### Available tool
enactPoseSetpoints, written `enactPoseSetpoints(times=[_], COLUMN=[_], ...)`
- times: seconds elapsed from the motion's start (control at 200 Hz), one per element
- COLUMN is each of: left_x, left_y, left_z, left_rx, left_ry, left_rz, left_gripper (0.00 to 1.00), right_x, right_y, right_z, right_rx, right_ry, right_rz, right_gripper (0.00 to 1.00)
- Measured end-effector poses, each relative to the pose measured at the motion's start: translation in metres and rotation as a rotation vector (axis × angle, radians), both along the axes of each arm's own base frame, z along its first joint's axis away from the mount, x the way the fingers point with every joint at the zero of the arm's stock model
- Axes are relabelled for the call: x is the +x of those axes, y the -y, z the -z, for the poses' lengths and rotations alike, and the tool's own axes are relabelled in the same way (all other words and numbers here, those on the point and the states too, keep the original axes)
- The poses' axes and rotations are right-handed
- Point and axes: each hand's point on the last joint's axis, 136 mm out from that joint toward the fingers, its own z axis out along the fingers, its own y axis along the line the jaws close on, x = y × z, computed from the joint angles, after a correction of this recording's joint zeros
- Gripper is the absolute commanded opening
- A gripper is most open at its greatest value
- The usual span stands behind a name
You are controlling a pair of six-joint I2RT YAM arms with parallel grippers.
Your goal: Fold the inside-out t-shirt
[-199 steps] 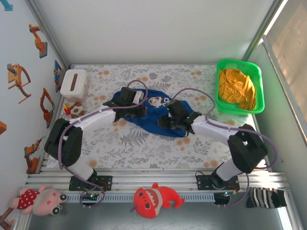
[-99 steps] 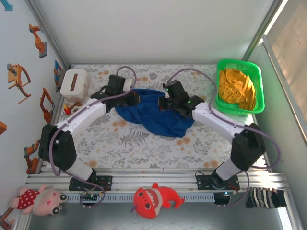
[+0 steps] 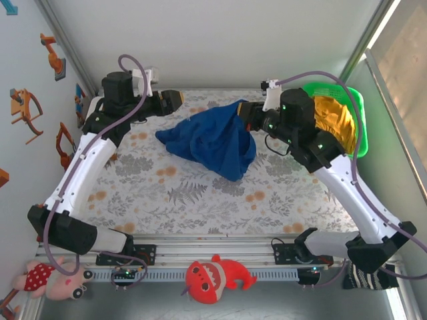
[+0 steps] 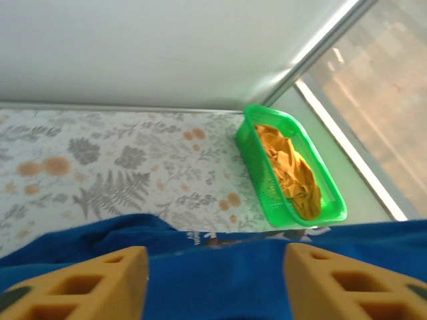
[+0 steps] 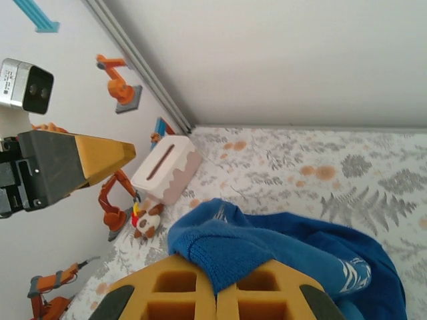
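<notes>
Right gripper (image 3: 252, 115) up off the table (image 3: 200, 200) at far right, just beside the green basket (image 3: 352, 100); fingers (image 5: 167, 287) pressed together, clamped on a bunched fold of the inside-out t-shirt (image 3: 213, 140). Same pinch seen from right wrist: blue cloth edge (image 5: 220, 257) wedged between the two yellow fingers and spilling over their tips. Left gripper (image 3: 179, 99) raised at far left, pointing toward the shirt, clear of it, nothing held; yellow fingers (image 4: 87, 283) well apart in left wrist view, blue cloth (image 4: 220, 280) lying beyond and below the gap, not clamped. Also visible side-on from right wrist (image 5: 107, 157), hanging in the air near the left wall. Shirt royal blue, crumpled, hung from the right gripper at its upper right corner, draped down and left, lower part resting mid-table toward the far side on the floral cover. White print partly visible on the cloth (image 5: 347, 273), unreadable. Orange-yellow garment (image 3: 333, 120) heaped inside the green basket at far right corner, well apart from the left gripper. White tissue box (image 5: 167, 167) at far left by the wall, small toy (image 5: 143, 223) just beside it.
</notes>
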Motion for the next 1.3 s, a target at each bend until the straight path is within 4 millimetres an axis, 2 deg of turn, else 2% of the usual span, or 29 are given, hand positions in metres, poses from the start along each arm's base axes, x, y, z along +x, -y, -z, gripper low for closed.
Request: enactPoseSetpoints(times=[0.09, 0.165, 0.26, 0.35, 0.441, 0.521, 0.626, 0.716, 0.811, 0.946, 1.036, 1.142, 1.207, 1.302], left_x=[-0.002, -0.012, -0.041, -0.075, -0.105, -0.122, -0.126, -0.124, -0.121, -0.115, -0.108, -0.095, -0.085, -0.063], left_y=[0.000, 0.003, 0.015, 0.032, 0.049, 0.060, 0.071, 0.079, 0.089, 0.101, 0.103, 0.103, 0.101, 0.090], left_z=[0.043, 0.090, 0.146, 0.175, 0.180, 0.169, 0.151, 0.147, 0.158, 0.187, 0.204, 0.215, 0.219, 0.220], left_rx=[0.023, 0.057, 0.126, 0.202, 0.247, 0.255, 0.247, 0.253, 0.288, 0.370, 0.423, 0.477, 0.501, 0.507], left_ry=[-0.091, -0.178, -0.256, -0.241, -0.141, -0.027, 0.081, 0.133, 0.148, 0.142, 0.131, 0.132, 0.133, 0.117], left_rz=[-0.010, -0.017, -0.003, 0.024, 0.050, 0.053, 0.024, -0.002, -0.016, -0.023, -0.044, -0.094, -0.132, -0.196], left_gripper=[0.72, 0.74, 0.76, 0.79, 0.82, 0.82, 0.83, 0.84, 0.84, 0.84, 0.84, 0.83, 0.78, 0.51], right_x=[0.007, 0.012, 0.016, 0.016, 0.015, 0.014, 0.014, 0.014, 0.014, 0.014, 0.013, 0.011, 0.009, 0.006], right_y=[-0.005, -0.009, -0.012, -0.012, -0.013, -0.013, -0.012, -0.012, -0.012, -0.012, -0.012, -0.012, -0.011, -0.007], right_z=[0.035, 0.064, 0.092, 0.105, 0.108, 0.108, 0.107, 0.107, 0.107, 0.107, 0.106, 0.103, 0.098, 0.089], right_rx=[-0.041, -0.077, -0.108, -0.118, -0.117, -0.112, -0.106, -0.105, -0.103, -0.100, -0.096, -0.087, -0.080, -0.066], right_ry=[-0.073, -0.131, -0.192, -0.220, -0.228, -0.232, -0.235, -0.236, -0.238, -0.240, -0.241, -0.239, -0.230, -0.210], right_rz=[0.003, 0.004, 0.008, 0.008, 0.006, 0.006, 0.008, 0.009, 0.010, 0.011, 0.012, 0.008, 0.007, 0.009], right_gripper=[0.00, 0.00, 0.00, 0.00, 0.00, 0.00, 0.00, 0.00, 0.00, 0.00, 0.00, 0.00, 0.00, 0.00])
